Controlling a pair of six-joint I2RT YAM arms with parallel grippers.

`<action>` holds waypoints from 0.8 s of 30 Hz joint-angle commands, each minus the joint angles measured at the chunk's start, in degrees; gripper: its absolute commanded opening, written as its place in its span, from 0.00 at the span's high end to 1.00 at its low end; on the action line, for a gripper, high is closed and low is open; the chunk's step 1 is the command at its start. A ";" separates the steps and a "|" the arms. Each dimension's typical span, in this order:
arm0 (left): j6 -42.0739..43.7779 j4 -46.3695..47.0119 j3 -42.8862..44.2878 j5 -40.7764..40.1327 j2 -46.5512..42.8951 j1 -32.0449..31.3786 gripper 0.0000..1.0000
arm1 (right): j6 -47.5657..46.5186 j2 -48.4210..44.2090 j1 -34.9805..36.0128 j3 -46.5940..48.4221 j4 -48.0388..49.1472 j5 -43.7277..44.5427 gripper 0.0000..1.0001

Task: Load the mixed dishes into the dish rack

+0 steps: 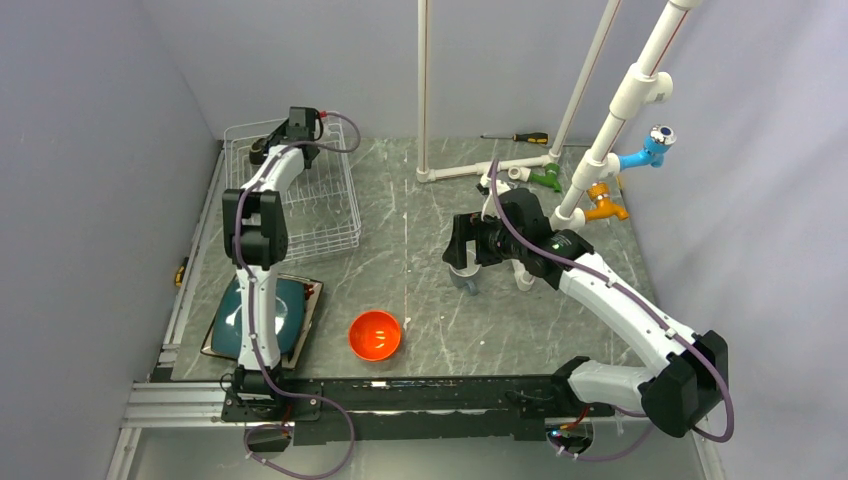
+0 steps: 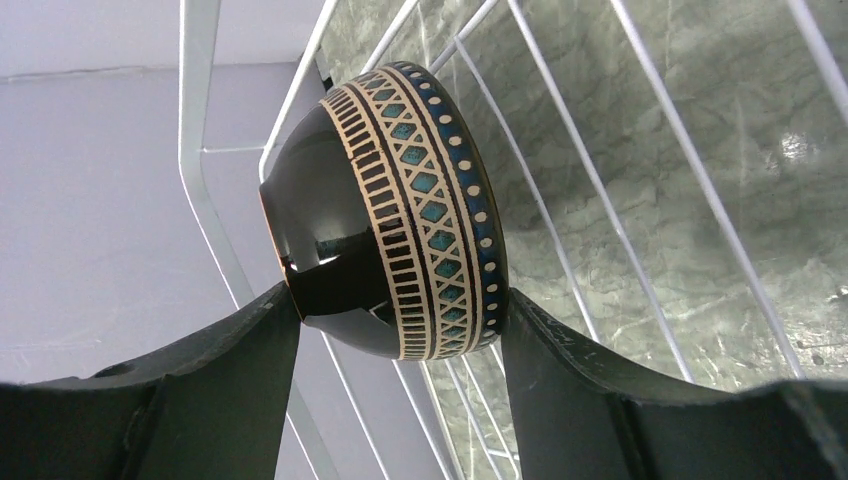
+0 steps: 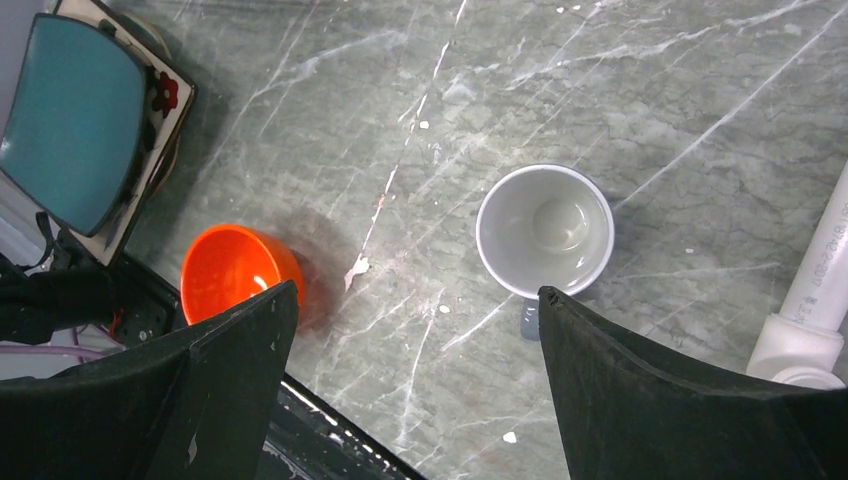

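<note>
**At the dish rack's far corner: seating the patterned bowl**

**Status.** The left gripper [image 2: 398, 300] is clamped across the dark brown bowl [image 2: 390, 200]. One finger bears on the foot and the other on the rim, so the bowl is turned on edge. The bowl is at the corner of the dish rack [image 1: 325, 215] farthest from the arm bases, close against the white wires. The pictures do not show whether it already rests on a wire.

**Recommended procedure.**
1. Lower the bowl until its edge bears on the rack floor and leans on a wire.
2. Ease the jaws apart gradually and confirm that the bowl stays put.
3. Withdraw straight up, keeping both fingers clear of the wires.

**Caution.** The glossy, rounded wall is likely to roll if it is released unsupported.

**Remaining items.** Just on the near side of the rack, the dark teal plate [image 1: 290, 315] lies on the brown floral plate [image 1: 313, 294]. The orange bowl [image 1: 375, 335] stands beside them, to the rack's right. The right gripper [image 3: 415, 292] has its jaws spread and empty. It hangs over a white mug [image 3: 545, 230], well apart from the rack on its right.
</note>
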 commanded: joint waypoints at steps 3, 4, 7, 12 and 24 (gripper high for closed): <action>8.17 5.74 1.14 -4.76 -0.07 -0.52 1.00 | 0.55 -0.05 -0.28 2.28 0.87 -0.68 0.09; 9.21 5.85 0.68 -5.19 0.15 -0.52 1.00 | 0.57 -0.18 -0.32 2.25 1.03 -0.67 0.09; 11.18 6.48 -0.37 -6.25 0.99 -0.46 1.00 | 0.67 0.02 -0.40 2.36 1.11 -0.81 0.10; 11.82 6.50 -0.92 -6.59 2.11 -0.24 1.00 | 0.85 0.66 -0.36 2.59 1.22 -0.99 0.09; 12.96 10.45 -3.04 -8.07 3.30 0.08 0.65 | 1.37 0.10 -0.44 1.96 1.89 -0.76 0.10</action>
